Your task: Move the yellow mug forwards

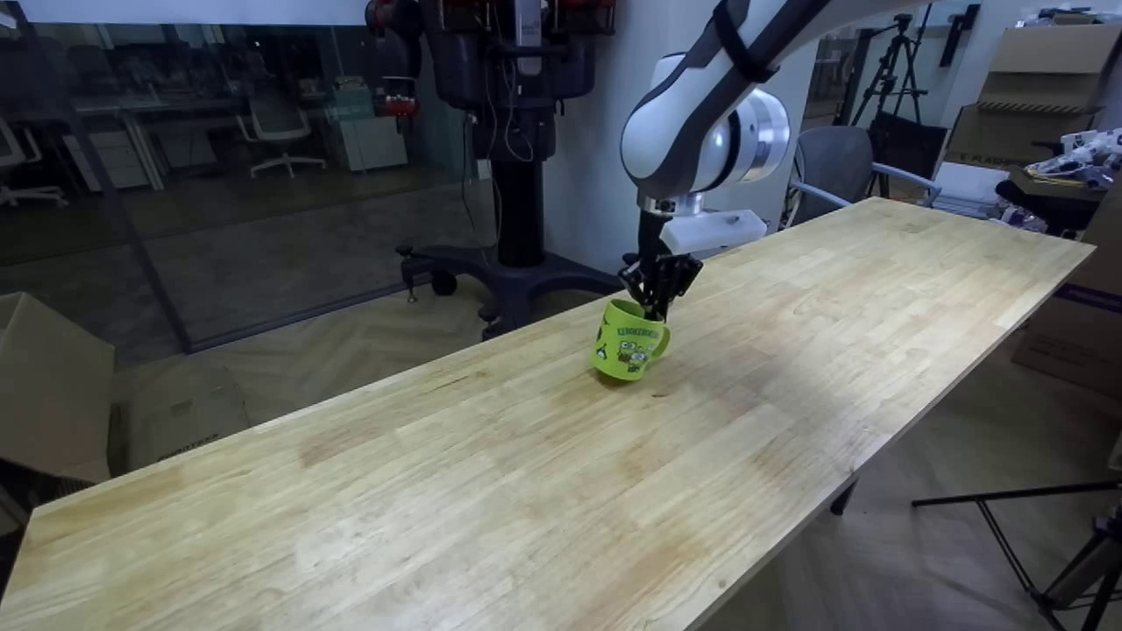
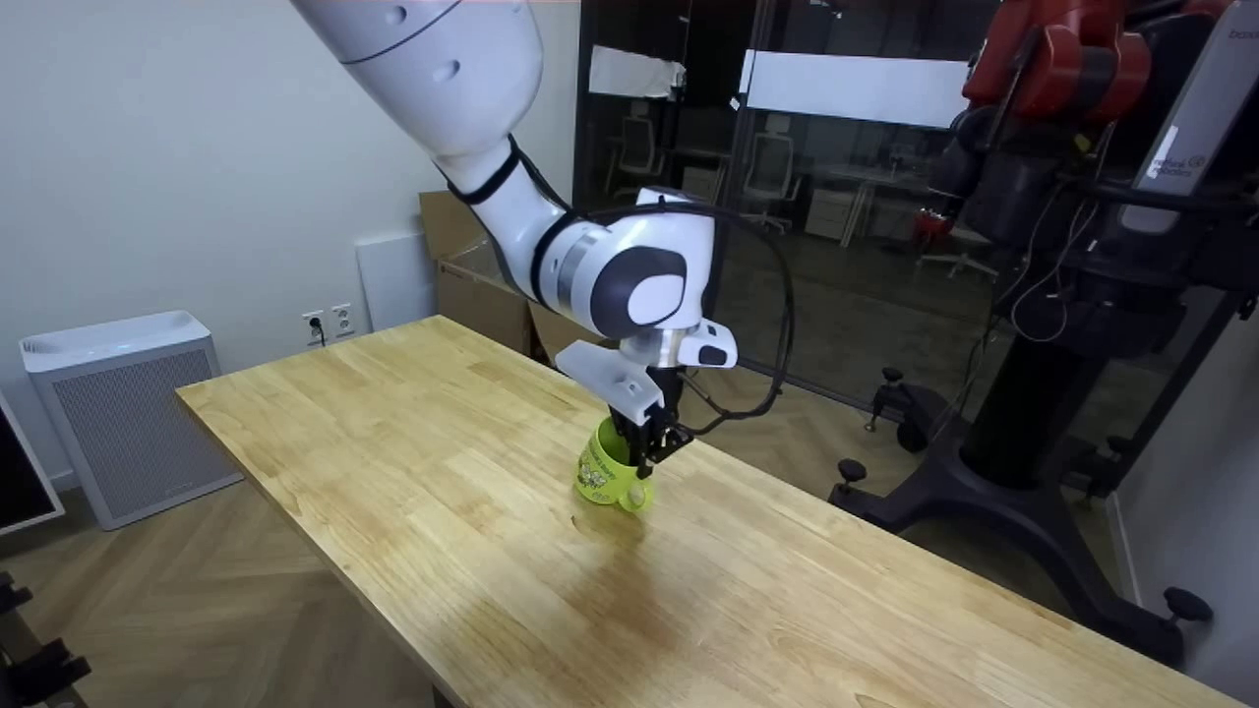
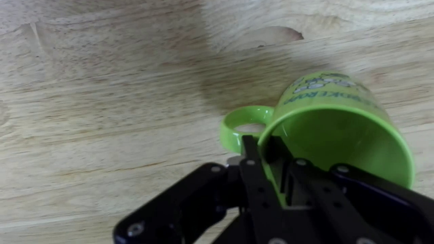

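The lime-green yellow mug (image 1: 624, 346) is tilted at the wooden table, with a small dark shadow under its base. In an exterior view it also shows (image 2: 602, 472), its handle toward that camera. In the wrist view the mug (image 3: 332, 98) lies at the right, its opening facing the camera and its handle to the left. My gripper (image 3: 262, 142) is closed on the mug's wall beside the handle, one finger inside and one outside. The gripper shows above the mug in both exterior views (image 1: 654, 308) (image 2: 641, 457). Whether the base touches the table is hard to tell.
The long wooden table (image 1: 491, 491) has its edge close behind the mug in an exterior view. A dark wheeled robot stand (image 1: 517, 254) stands on the floor beyond that edge. A black cable (image 2: 787, 324) loops out beside the wrist.
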You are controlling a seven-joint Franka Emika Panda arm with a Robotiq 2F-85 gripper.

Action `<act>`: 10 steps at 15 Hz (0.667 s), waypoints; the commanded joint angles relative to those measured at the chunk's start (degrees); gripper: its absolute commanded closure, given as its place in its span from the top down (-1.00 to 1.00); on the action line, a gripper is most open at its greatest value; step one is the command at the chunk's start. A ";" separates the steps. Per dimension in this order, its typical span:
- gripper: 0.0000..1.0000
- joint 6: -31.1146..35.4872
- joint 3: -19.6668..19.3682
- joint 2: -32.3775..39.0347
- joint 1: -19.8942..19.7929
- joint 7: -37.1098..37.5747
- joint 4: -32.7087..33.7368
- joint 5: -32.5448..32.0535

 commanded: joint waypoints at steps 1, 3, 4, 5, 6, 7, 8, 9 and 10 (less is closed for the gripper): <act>-0.93 -0.84 0.24 -1.62 0.96 0.78 -0.52 -1.23; -0.94 -0.74 0.29 -2.21 1.63 0.64 -0.80 -1.77; -0.97 -0.89 0.44 -2.48 1.83 0.42 -0.92 -1.98; -0.97 -1.28 0.48 -2.86 2.09 0.28 -1.15 -2.24; -0.95 -1.75 0.52 -3.14 2.31 0.02 -1.41 -2.52; -0.97 -3.00 0.66 -3.83 2.40 -0.68 -2.04 -2.96; -0.96 -3.94 0.67 -4.58 2.52 -1.04 -2.83 -3.51; -0.96 -5.29 0.72 -5.62 2.55 -1.47 -4.04 -3.90; -0.96 -6.29 0.51 -6.49 2.76 -1.49 -5.07 -4.48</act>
